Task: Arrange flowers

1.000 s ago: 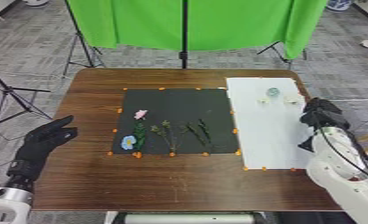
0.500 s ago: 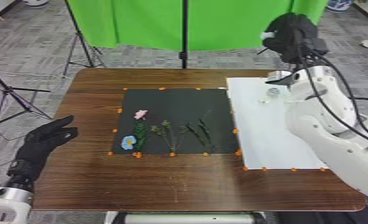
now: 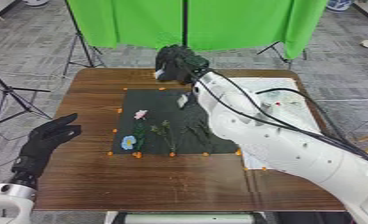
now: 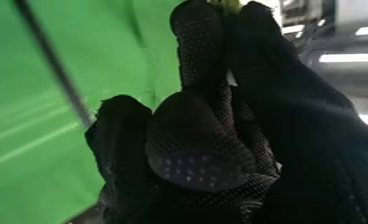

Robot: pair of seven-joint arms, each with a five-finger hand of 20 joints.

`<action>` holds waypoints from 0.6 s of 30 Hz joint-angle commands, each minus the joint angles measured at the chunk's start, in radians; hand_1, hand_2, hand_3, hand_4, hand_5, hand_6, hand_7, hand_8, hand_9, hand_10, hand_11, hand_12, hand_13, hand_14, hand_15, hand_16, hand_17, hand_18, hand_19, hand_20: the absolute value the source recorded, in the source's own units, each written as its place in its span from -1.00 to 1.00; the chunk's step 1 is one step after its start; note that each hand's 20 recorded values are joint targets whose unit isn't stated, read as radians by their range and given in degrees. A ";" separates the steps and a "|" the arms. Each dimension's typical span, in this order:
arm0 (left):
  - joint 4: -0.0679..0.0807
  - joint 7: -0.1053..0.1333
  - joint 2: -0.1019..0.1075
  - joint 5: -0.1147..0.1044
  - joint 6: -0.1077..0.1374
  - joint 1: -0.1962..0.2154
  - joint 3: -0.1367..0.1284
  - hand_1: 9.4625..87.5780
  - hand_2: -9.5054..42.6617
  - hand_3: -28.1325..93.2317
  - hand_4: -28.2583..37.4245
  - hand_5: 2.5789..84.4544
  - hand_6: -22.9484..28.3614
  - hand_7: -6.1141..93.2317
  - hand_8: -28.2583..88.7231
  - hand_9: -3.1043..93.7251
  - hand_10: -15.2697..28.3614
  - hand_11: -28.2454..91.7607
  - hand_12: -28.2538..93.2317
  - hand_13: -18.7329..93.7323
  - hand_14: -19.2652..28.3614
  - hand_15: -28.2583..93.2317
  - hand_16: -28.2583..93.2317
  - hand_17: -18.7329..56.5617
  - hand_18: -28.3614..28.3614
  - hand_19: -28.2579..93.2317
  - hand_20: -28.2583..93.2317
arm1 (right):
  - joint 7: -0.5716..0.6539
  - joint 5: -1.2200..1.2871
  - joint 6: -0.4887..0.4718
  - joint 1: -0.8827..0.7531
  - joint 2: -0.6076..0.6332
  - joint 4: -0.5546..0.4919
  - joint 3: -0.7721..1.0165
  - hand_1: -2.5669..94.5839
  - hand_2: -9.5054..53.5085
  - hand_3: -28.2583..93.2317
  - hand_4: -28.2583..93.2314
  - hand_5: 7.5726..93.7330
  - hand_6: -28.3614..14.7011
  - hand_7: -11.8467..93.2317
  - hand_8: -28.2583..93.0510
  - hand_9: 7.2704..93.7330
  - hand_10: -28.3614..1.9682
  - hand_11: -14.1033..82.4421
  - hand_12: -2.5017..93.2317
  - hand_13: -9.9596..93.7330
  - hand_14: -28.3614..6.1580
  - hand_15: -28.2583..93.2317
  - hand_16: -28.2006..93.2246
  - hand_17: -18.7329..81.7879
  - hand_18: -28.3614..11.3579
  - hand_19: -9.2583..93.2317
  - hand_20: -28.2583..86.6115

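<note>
Left hand (image 3: 49,136) at left, fingers loose, apart. Blue flower (image 3: 128,142), pale petals, yellow centre, on black mat (image 3: 149,99), left of centre; small pink flower (image 3: 140,114) above. Thin green sprigs (image 3: 166,132) mid-frame, blurry. Right hand (image 3: 175,64) upper middle; wrist view: fingers pinch yellow-green bit (image 4: 227,4), cut off by frame top, can't ID.

Mat (image 3: 149,100) on table (image 3: 100,175); sheet (image 3: 251,83) at its 3 o'clock. On mat: flowers (image 3: 140,114) at 10 and 8, sprig (image 3: 166,124) at 6.
</note>
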 commanded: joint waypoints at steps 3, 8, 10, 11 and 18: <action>0.016 -0.016 0.004 -0.003 -0.026 -0.006 0.002 -0.25 -0.85 0.54 -0.38 -0.02 0.11 -0.68 -0.63 0.05 0.35 -0.24 -0.38 0.05 0.54 -0.27 -0.60 -0.23 0.50 -0.25 -0.28 | 0.008 -0.007 -0.057 -0.047 -0.049 0.059 -0.042 0.36 -1.00 0.43 -0.83 0.63 0.35 -0.28 -0.41 0.88 0.34 -0.51 -0.04 0.96 0.68 0.52 0.01 0.63 -0.28 1.00 0.51; 0.021 -0.018 0.005 -0.002 -0.037 -0.015 0.007 -0.25 -0.85 0.54 -0.38 -0.02 0.11 -0.68 -0.63 0.04 0.35 -0.25 -0.38 0.05 0.54 -0.27 -0.60 -0.24 0.50 -0.25 -0.27 | 0.022 -0.009 -0.080 -0.068 -0.064 0.083 -0.066 0.36 -1.00 0.43 -0.83 0.62 0.36 -0.28 -0.41 0.88 0.34 -0.52 -0.04 0.95 0.68 0.53 0.01 0.63 -0.28 1.00 0.51; 0.022 -0.019 0.007 -0.004 -0.037 -0.018 0.009 -0.25 -0.86 0.54 -0.38 -0.02 0.11 -0.68 -0.63 0.04 0.35 -0.25 -0.38 0.05 0.54 -0.27 -0.60 -0.24 0.50 -0.25 -0.27 | 0.028 -0.009 -0.092 -0.075 -0.068 0.087 -0.071 0.36 -1.00 0.43 -0.83 0.62 0.36 -0.28 -0.41 0.88 0.35 -0.52 -0.05 0.95 0.68 0.53 0.01 0.63 -0.29 1.00 0.52; 0.021 -0.020 0.006 -0.003 -0.040 -0.015 0.006 -0.25 -0.86 0.54 -0.38 -0.02 0.11 -0.68 -0.63 0.04 0.35 -0.25 -0.38 0.05 0.54 -0.27 -0.60 -0.24 0.50 -0.25 -0.27 | 0.027 -0.007 -0.094 -0.079 -0.072 0.090 -0.073 0.35 -1.00 0.43 -0.83 0.62 0.36 -0.28 -0.41 0.88 0.35 -0.52 -0.05 0.95 0.67 0.53 0.01 0.63 -0.28 1.00 0.52; 0.026 -0.020 0.008 -0.003 -0.044 -0.025 0.011 -0.26 -0.86 0.54 -0.38 -0.02 0.11 -0.69 -0.63 0.04 0.35 -0.25 -0.38 0.05 0.53 -0.27 -0.60 -0.25 0.50 -0.25 -0.27 | 0.036 -0.006 -0.097 -0.093 -0.084 0.091 -0.087 0.35 -1.00 0.44 -0.83 0.61 0.37 -0.27 -0.41 0.88 0.35 -0.52 -0.06 0.95 0.67 0.53 0.01 0.63 -0.28 1.00 0.52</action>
